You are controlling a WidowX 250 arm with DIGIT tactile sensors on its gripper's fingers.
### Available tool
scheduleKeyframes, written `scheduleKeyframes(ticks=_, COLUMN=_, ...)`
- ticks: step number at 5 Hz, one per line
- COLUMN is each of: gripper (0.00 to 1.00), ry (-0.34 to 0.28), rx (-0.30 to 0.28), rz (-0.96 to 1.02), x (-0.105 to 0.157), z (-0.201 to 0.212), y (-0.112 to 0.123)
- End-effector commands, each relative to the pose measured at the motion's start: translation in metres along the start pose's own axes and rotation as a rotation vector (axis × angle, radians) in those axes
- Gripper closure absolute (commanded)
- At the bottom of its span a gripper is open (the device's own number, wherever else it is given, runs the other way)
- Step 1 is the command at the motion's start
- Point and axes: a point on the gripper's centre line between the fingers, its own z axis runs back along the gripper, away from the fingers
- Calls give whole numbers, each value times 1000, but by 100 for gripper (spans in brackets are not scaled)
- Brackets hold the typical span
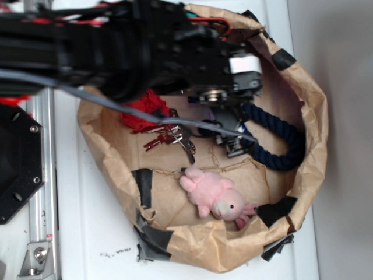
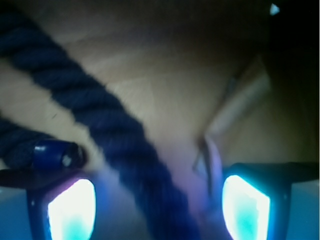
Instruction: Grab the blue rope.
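Observation:
The blue rope (image 1: 284,144) is a thick navy twisted rope bent in a U at the right side of a brown paper bag tray (image 1: 312,116). My gripper (image 1: 233,140) hangs low over the rope's left end, its upper part hidden by the black arm. In the wrist view the rope (image 2: 107,127) runs diagonally down between my two glowing fingers (image 2: 72,210). A shiny blue capped end (image 2: 55,153) lies just above the left finger. The gripper (image 2: 159,207) is open, with one strand of rope in the gap and not pinched.
Inside the tray lie a pink plush toy (image 1: 215,195), a bunch of keys with red tags (image 1: 172,138) and a red knitted thing (image 1: 145,111). Black tape patches mark the tray's rim. A grey cable (image 1: 116,108) crosses in front. A metal rail (image 1: 41,192) runs at left.

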Motion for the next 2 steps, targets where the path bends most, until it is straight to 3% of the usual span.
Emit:
scheduleKeyframes(ticks=1, gripper=100, ry=-70, rx=53, rz=-12, x=39, z=8, y=4)
scheduleKeyframes(ticks=2, gripper=100, ry=-94, rx=31, rz=-3, x=45, z=16, y=7)
